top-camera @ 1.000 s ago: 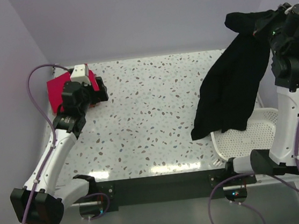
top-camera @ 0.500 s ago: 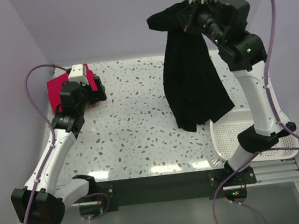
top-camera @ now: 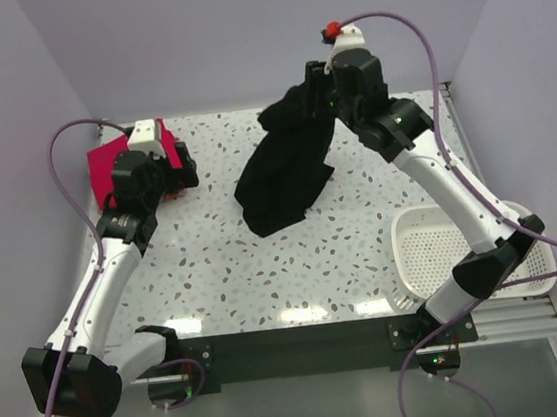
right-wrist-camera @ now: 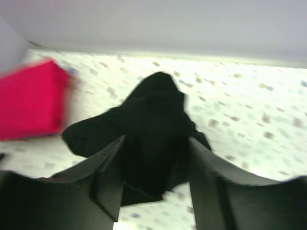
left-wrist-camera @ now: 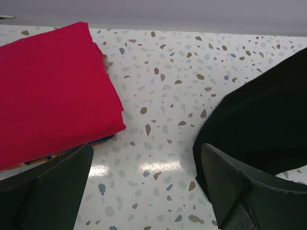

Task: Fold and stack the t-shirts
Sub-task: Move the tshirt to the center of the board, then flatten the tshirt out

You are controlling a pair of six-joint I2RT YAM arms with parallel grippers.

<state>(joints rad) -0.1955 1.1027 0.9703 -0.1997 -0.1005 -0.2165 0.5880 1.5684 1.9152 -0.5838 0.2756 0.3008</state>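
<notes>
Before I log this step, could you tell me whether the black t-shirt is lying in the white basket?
No, the black t-shirt is falling from the opening right gripper onto the table, apart from the white basket.

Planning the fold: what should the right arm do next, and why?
Probably spread the black shirt on the table: the right end effector is letting it go bunched, with only its lower end seemingly touching the surface.

Two t-shirts show clearly: one black t-shirt [top-camera: 285, 173] just released by the right pincer [top-camera: 315, 88], one red t-shirt [top-camera: 108, 172] folded just beside the left pincer [top-camera: 188, 171]. One basket [top-camera: 444, 250].
</notes>
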